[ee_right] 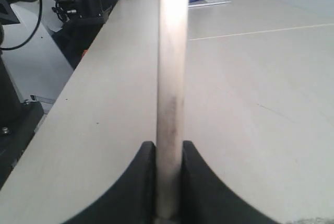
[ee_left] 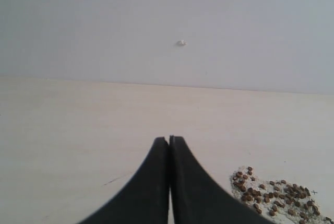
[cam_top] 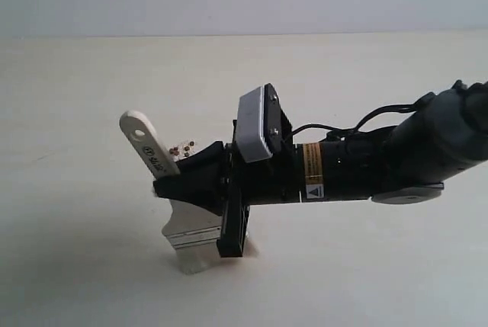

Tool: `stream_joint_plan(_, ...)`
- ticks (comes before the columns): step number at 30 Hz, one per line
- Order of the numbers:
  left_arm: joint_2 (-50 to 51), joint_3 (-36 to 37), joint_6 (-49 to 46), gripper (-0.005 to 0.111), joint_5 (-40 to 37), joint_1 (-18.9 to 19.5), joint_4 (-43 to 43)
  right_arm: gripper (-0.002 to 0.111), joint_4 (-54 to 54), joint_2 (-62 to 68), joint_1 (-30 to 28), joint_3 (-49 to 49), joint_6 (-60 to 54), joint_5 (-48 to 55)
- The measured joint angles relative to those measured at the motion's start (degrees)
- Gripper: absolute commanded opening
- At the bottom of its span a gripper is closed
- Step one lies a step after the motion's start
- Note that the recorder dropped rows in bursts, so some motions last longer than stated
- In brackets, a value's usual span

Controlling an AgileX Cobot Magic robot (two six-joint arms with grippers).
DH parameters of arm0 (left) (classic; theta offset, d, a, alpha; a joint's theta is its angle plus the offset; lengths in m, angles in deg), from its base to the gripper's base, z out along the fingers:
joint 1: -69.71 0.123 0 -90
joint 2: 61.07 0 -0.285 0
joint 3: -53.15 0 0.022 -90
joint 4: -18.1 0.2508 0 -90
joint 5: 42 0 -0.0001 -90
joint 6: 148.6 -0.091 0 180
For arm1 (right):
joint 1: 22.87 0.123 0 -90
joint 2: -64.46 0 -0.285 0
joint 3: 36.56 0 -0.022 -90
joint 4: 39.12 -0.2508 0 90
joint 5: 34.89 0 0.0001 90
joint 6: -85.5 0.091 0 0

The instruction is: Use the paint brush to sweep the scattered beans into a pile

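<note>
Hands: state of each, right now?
Left hand: closed, holding nothing.
Right hand: closed on the paint brush handle.

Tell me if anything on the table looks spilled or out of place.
Yes: beans lie spilled loose on the table, mixed with whitish grit, in no container. The paint brush stands tilted, but the right gripper holds it.

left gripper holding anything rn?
No, the left gripper is shut on itself with nothing between its jaws; the beans lie loose, apart from it.
</note>
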Motion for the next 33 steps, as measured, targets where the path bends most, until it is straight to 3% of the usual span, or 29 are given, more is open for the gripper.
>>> stream_joint_plan(13,0.0,0.0,0.0,0.0,0.0,0.0,0.0,0.0,-0.5,5.8,-0.4,-6.4,-1.3,-1.0)
stream_joint_plan(21,0.0,0.0,0.0,0.0,0.0,0.0,0.0,0.0,-3.6,5.9,-5.0,-6.9,-1.7,-1.0)
stream_joint_plan(33,0.0,0.0,0.0,0.0,0.0,0.0,0.0,0.0,-3.9,3.0,-5.3,-6.9,-0.7,-0.5)
